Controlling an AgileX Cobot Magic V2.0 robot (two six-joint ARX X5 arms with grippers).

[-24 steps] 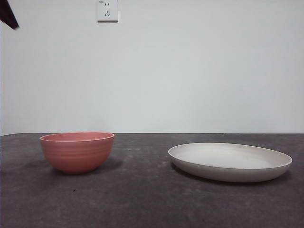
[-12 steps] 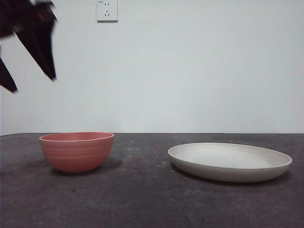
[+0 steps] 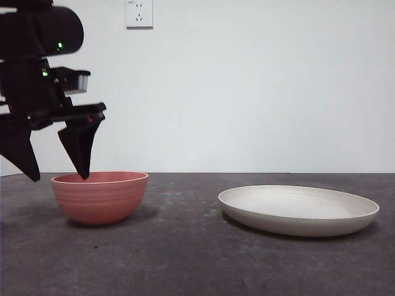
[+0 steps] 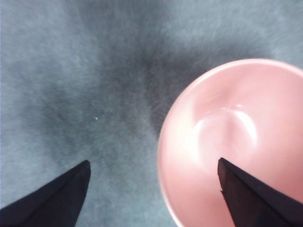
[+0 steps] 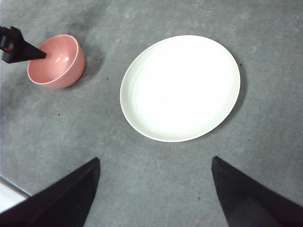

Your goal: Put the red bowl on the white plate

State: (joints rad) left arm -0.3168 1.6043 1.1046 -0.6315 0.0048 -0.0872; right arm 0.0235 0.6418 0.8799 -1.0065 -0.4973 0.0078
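The red bowl (image 3: pixel 100 197) stands upright and empty on the dark table at the left; it also shows in the left wrist view (image 4: pixel 236 142) and the right wrist view (image 5: pixel 57 60). The white plate (image 3: pixel 299 209) lies empty to its right, apart from it, and shows in the right wrist view (image 5: pixel 180 87). My left gripper (image 3: pixel 58 176) is open over the bowl's left rim, one jaw over the inside and one outside. My right gripper (image 5: pixel 154 189) is open and empty, high above the table near the plate.
A white wall socket (image 3: pixel 139 13) is on the wall behind. The dark grey table (image 3: pixel 185 259) runs across the whole front view. The table's edge shows in a corner of the right wrist view (image 5: pixel 9 194).
My left arm has come down from the top left corner to the bowl's left rim, jaws open. The bowl and the plate have not moved.
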